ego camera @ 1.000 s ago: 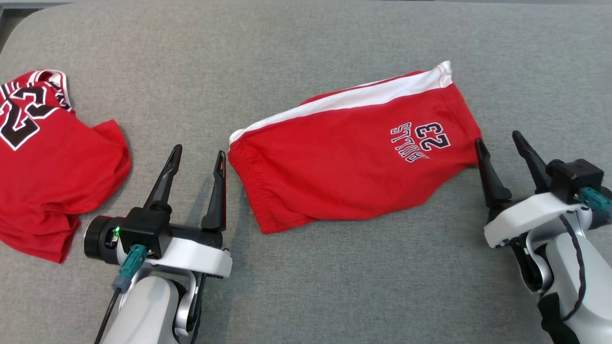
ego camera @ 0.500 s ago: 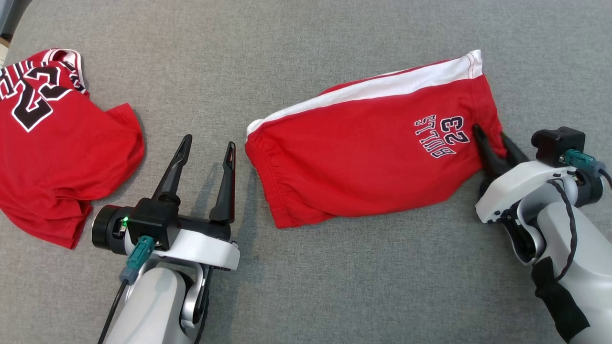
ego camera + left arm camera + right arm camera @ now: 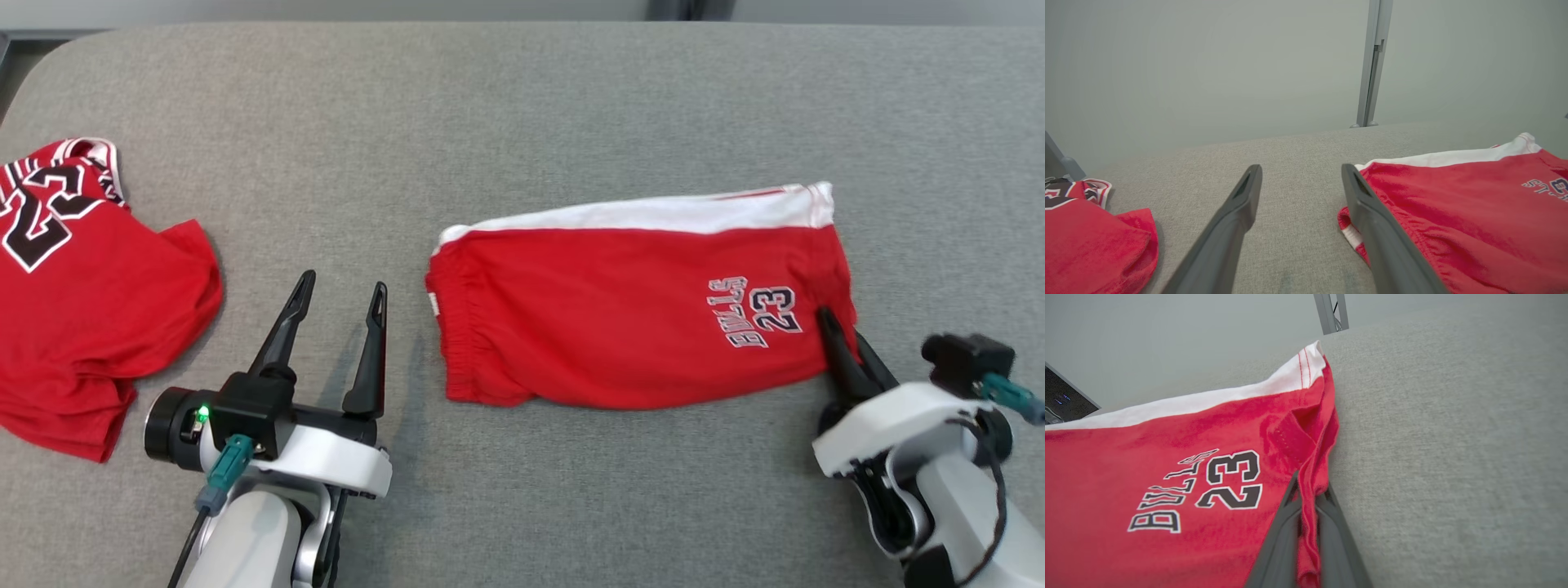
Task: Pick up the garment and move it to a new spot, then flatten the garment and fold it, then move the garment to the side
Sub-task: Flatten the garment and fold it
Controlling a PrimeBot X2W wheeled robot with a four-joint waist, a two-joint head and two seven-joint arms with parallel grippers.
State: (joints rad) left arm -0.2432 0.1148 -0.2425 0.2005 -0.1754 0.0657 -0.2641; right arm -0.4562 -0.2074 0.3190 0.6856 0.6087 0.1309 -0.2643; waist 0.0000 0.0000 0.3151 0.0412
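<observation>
Right claw (image 3: 839,325): fingers together, clamped on the leg hem of the red shorts (image 3: 620,318), at the corner nearest that claw. The right wrist view confirms it. A fold of red hem runs down between the two dark fingers of the right claw (image 3: 1308,490), pinched tight, with the cloth bunched just ahead of the tips.

Shorts: they lie mostly flat on the grey table (image 3: 522,106). From the right claw's tips they stretch away to its left and end in the gathered waistband (image 3: 457,327), near the left claw. The "BULLS 23" print (image 3: 755,310) sits just left of the right claw's fingertips. In the wrist view the print (image 3: 1208,486) is immediately left of the fingers. A white side band (image 3: 653,214) runs along the edge of the shorts farthest from both claws.

Left claw (image 3: 343,282): fingers wide apart, bare table between them, holding no cloth. The tips are clear of the table. Its right finger is near the waistband end, with a strip of table showing between them.

Left wrist view: looking along the left claw (image 3: 1301,169), the shorts (image 3: 1453,212) lie right of the right finger and a red jersey (image 3: 1081,245) lies left of the left finger. A metal post (image 3: 1372,61) stands ahead of the claw, beyond the table's far edge.

Jersey (image 3: 73,302): crumpled, with a large black-and-white number. It lies to the left of the left claw, well apart from the shorts.
</observation>
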